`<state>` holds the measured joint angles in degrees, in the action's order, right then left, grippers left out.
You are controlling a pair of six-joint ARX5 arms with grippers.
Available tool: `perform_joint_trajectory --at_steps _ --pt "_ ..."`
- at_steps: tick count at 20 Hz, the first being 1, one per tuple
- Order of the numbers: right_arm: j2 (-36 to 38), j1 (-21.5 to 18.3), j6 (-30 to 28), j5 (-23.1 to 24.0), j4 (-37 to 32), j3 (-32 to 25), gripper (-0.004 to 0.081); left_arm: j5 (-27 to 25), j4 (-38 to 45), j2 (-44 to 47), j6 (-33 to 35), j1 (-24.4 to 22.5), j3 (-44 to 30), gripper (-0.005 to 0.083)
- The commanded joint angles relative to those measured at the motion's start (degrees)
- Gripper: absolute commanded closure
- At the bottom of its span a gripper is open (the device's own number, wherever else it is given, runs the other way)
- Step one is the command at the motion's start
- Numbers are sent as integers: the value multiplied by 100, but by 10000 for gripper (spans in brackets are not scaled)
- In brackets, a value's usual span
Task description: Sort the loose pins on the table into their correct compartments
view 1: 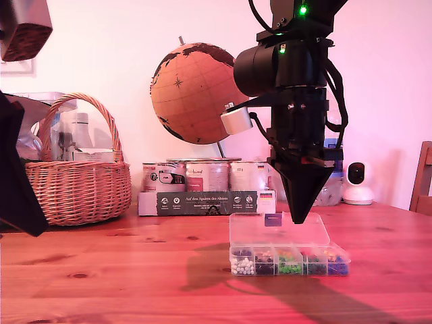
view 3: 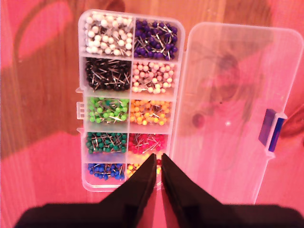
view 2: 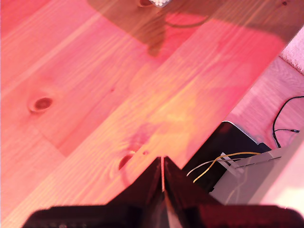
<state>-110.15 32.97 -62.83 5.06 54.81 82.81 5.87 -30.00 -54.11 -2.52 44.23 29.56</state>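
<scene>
A clear plastic box lies open on the wooden table, its lid folded back. Its compartments hold sorted heaps of white, purple, black, pink, green, orange, red and blue pins. My second gripper hangs point-down just above the box, shut, its tips over the red and yellow sections beside the lid. I cannot make out a pin between those tips. My first gripper is shut above bare table near the edge. No loose pins show.
A wicker basket, a globe, a carton of tins and a white camera line the back. A black arm fills the exterior view's left edge. Beyond the table edge lie a dark device and cables.
</scene>
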Motion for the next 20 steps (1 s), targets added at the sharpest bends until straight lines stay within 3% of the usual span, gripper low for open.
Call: perform_joint_trajectory --at_steps 1,20 --pt "-247 -13 31 -37 24 -37 780 -28 39 -31 -11 15 -127 797" --pt "-363 -11 98 -144 138 -44 780 -39 46 -31 -9 15 -127 797"
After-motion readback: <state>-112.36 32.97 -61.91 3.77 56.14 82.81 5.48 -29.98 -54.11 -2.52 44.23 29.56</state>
